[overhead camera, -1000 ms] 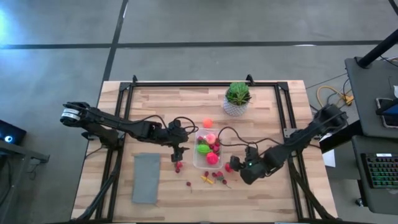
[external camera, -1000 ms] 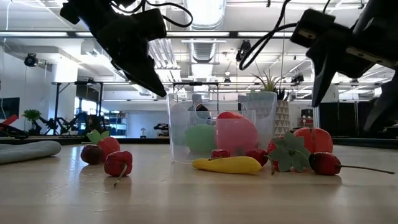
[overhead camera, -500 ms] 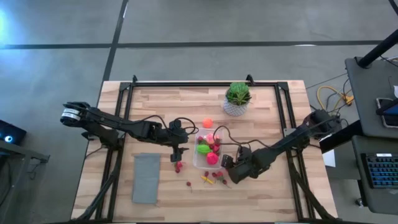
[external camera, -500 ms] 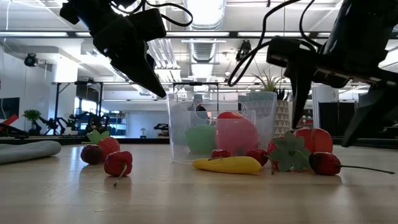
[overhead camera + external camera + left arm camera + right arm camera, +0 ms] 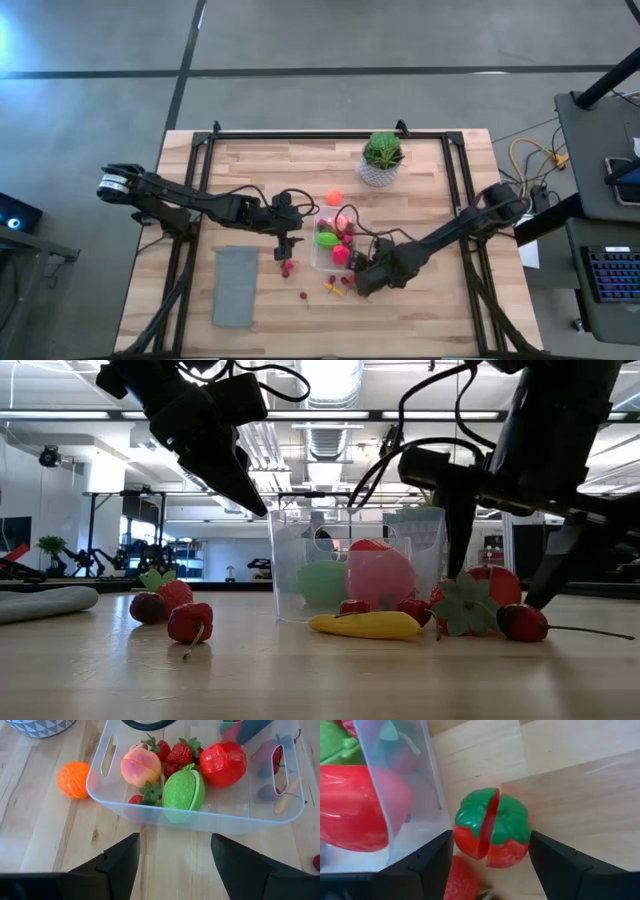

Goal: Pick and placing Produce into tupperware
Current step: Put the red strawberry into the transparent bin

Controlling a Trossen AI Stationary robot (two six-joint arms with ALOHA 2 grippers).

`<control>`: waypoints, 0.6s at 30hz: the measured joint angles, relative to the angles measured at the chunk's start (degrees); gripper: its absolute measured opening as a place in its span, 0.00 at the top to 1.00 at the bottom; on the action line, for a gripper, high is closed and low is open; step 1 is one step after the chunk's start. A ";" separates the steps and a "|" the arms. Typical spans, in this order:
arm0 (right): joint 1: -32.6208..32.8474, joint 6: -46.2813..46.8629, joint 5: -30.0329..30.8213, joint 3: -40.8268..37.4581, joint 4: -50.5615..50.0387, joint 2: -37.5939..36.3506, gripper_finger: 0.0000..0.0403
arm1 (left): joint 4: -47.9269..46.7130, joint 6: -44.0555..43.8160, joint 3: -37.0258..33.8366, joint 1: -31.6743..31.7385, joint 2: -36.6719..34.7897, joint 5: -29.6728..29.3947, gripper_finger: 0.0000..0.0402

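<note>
The right claw is seen low at the centre of the high view, just beside the small clear plastic rectangular tub on the wooden counter. Its fingers are spread on either side of a red split toy tomato with a green top, not yet clenched on it. The left claw hangs released left of the tub, above red berries.

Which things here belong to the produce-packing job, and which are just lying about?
Job: clear tub; split toy tomato between the right gripper fingers; banana; cherries; orange ball.

Lying about: potted plant; grey rectangle.
</note>
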 joint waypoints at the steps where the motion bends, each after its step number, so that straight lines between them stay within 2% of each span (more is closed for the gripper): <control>1: 0.00 0.00 -0.06 0.10 -0.04 0.32 0.39 | -0.04 0.00 -0.01 0.00 0.00 0.02 0.43; 18: -0.15 0.02 -0.46 0.61 -5.38 -0.49 0.39 | 0.02 -0.01 -0.07 0.00 0.00 0.06 0.43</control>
